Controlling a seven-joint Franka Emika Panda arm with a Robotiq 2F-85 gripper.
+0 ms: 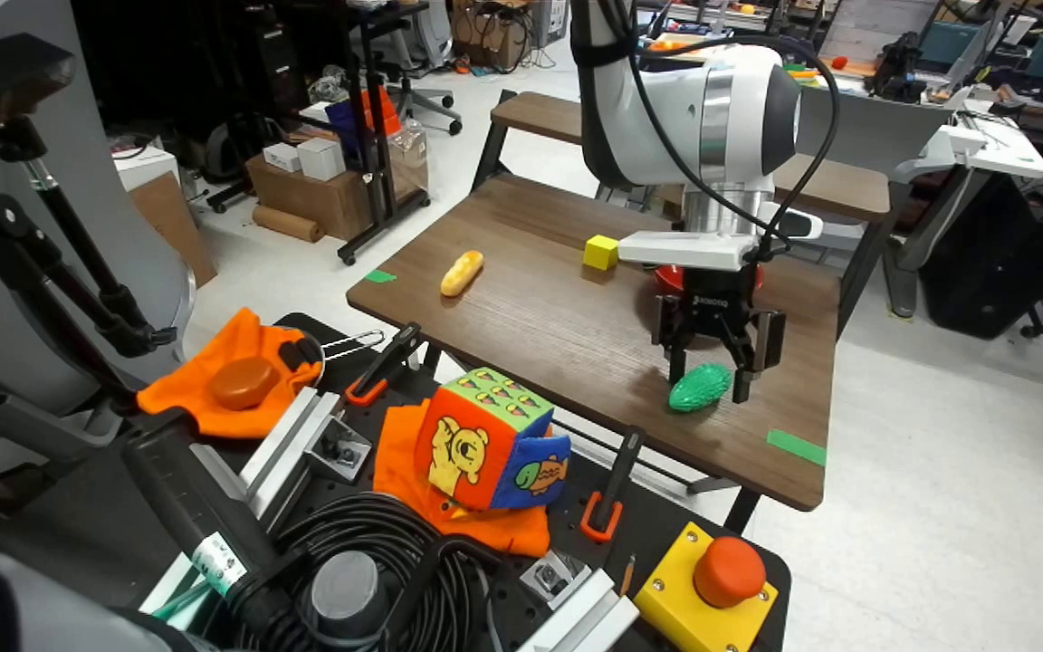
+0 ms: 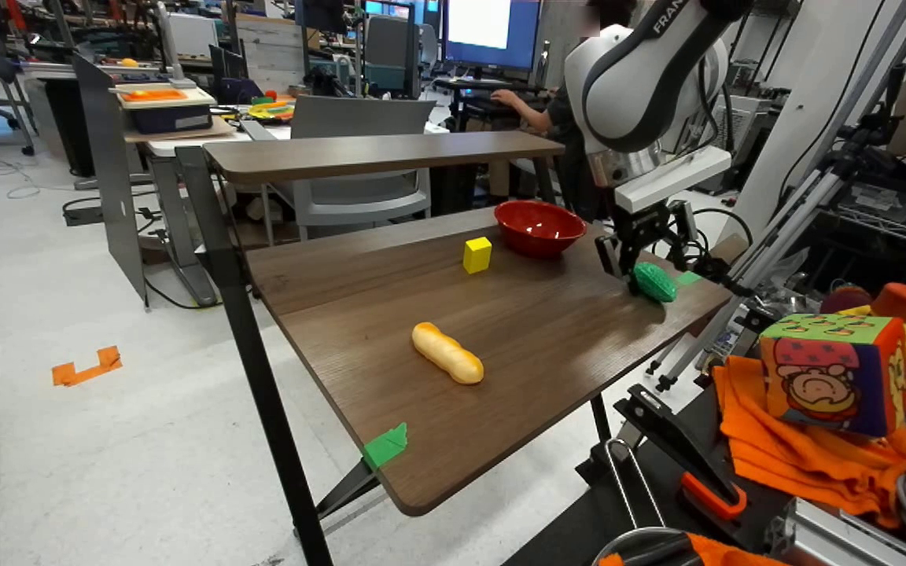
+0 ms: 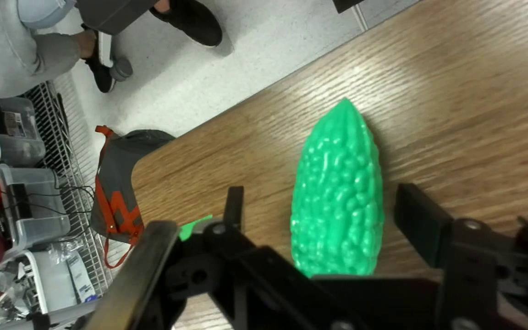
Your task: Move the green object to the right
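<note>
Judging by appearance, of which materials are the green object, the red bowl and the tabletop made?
Green object: probably moulded plastic or rubber, glossy; its bumpy surface carries small bright highlights.
Red bowl: likely plastic, though glazed ceramic is possible; shiny, with white glints inside.
Tabletop: wood or wood-look laminate, satin; parallel grain lines and a soft sheen show.

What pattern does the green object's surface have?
The green object has rounded, raised bumps, seen best in the wrist view.

Green object (image 3: 337,197) glossy, knobbly, plastic-looking; tabletop (image 2: 547,330) wood-grained; red bowl (image 2: 530,244) smooth, shiny
</note>
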